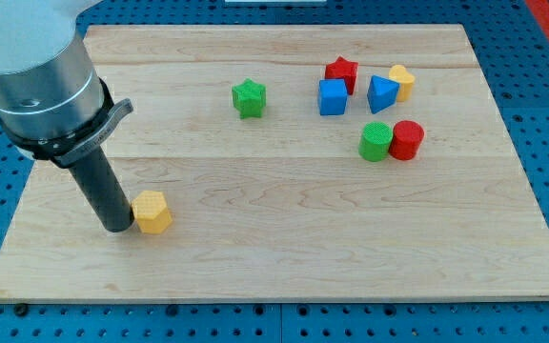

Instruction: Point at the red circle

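Observation:
The red circle (pixel 408 140) is a short red cylinder at the board's right of middle, touching a green cylinder (pixel 376 142) on its left. My tip (pixel 117 227) rests on the board at the view's lower left, far from the red circle. It stands right beside a yellow hexagon block (pixel 152 211), on that block's left.
A green star (pixel 249 97) lies at the top middle. A red star (pixel 342 71), blue cube (pixel 333 96), blue triangle (pixel 381 93) and yellow block (pixel 402 82) cluster at the top right. The wooden board (pixel 284 248) sits on a blue perforated table.

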`<control>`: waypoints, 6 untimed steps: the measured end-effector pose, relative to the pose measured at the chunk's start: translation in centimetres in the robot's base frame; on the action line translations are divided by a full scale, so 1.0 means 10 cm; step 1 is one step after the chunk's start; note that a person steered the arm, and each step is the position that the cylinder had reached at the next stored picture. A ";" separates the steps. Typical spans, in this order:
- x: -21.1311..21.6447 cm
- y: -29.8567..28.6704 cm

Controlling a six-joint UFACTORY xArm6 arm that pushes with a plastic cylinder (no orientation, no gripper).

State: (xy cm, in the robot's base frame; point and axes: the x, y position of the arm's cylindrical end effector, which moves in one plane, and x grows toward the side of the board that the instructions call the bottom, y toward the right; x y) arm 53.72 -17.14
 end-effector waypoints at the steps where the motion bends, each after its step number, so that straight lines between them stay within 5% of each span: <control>1: 0.03 0.14; 2: 0.30 0.07; 4: 0.42 1.24; 6: -0.06 2.15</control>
